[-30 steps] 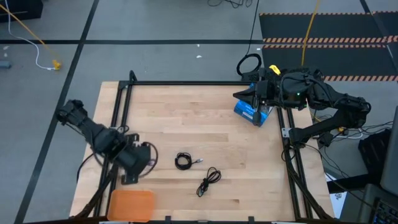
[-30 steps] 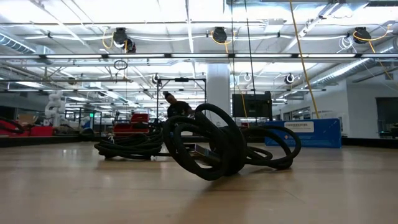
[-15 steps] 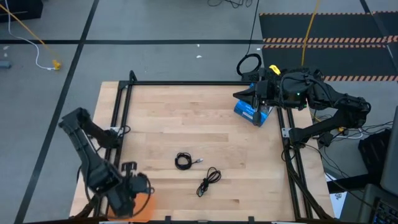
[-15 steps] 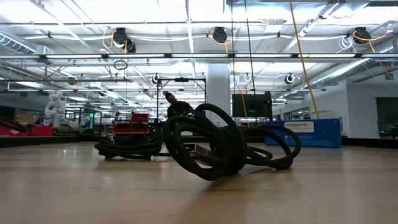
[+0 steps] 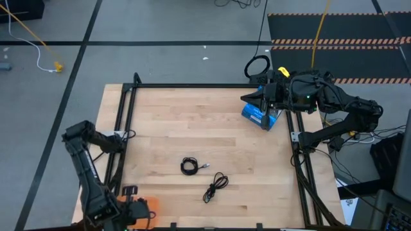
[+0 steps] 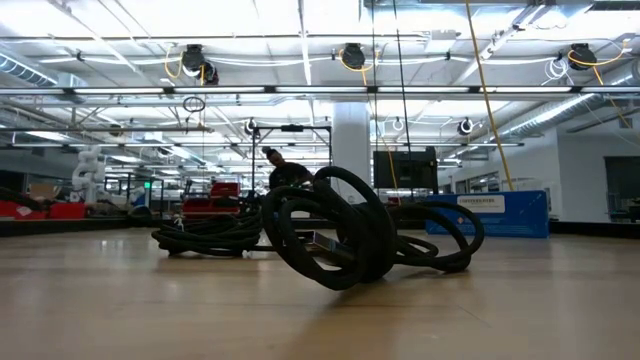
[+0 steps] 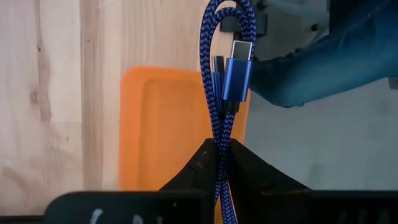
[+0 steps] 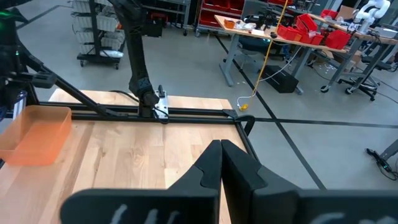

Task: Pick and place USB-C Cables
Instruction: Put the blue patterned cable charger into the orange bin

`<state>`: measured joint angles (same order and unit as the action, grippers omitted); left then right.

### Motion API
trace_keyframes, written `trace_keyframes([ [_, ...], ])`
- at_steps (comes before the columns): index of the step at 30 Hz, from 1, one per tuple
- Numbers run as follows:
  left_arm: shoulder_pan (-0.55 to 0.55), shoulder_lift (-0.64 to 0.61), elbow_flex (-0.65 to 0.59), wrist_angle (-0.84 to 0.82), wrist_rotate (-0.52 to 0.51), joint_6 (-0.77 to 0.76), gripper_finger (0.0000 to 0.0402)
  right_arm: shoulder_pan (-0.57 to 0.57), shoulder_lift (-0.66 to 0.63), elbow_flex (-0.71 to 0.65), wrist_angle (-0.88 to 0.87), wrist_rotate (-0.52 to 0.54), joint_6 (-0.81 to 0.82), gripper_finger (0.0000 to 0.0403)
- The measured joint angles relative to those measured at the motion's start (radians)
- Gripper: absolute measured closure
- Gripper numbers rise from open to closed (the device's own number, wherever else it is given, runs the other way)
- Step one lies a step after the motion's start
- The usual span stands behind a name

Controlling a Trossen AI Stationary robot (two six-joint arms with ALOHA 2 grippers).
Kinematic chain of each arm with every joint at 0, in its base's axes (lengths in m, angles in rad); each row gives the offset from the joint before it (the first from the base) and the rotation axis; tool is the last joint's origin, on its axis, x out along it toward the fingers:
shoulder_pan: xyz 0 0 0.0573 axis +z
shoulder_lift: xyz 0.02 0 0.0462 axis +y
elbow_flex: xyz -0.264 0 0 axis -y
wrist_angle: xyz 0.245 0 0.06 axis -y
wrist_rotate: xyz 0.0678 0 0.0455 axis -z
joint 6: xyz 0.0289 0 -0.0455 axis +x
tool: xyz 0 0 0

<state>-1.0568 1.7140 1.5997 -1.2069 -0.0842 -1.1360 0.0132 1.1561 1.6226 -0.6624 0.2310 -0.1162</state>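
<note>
My left gripper (image 5: 137,211) is at the table's near left corner, over the orange tray (image 7: 165,130), and is shut on the purplish-blue braided cable (image 7: 219,93), which is folded into a long loop with its two plugs (image 7: 235,71) side by side. The tight black coil (image 5: 189,166) and the loose black bundle (image 5: 216,186) lie flat on the table's near middle. In the low view the bundle (image 6: 345,240) is in front and the coil (image 6: 210,235) behind it. My right gripper (image 8: 221,149) is shut and empty, and it waits at the far right beside the blue box (image 5: 261,116). My left gripper pinches the blue cable's doubled strands (image 7: 220,142) between its two fingers (image 7: 202,163), coming from above and pointing down. The fingers lie along the strands. The looped end and the plugs hang past the fingertips, clear above the orange tray.
The blue packaged box (image 6: 488,213) stands on the table's far right part. Black frame rails (image 5: 122,122) run along the left, far and right edges. Blue denim of a person (image 7: 336,56) shows just beyond the tray at the near edge. Bare wood lies between the cables and the tray.
My left gripper has travelled toward the table's near edge, from the wood beside the tray's far side to above the tray, while staying shut. The black cables and my right arm have kept still.
</note>
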Motion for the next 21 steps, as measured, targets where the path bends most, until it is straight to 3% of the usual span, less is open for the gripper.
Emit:
trace_keyframes([
  [21, -0.024, 0.001, -0.010, -0.018, -0.023, 0.067, 0.0376, 0.000, 0.000, 0.000, 0.000, 0.000, 0.000, 0.0403],
])
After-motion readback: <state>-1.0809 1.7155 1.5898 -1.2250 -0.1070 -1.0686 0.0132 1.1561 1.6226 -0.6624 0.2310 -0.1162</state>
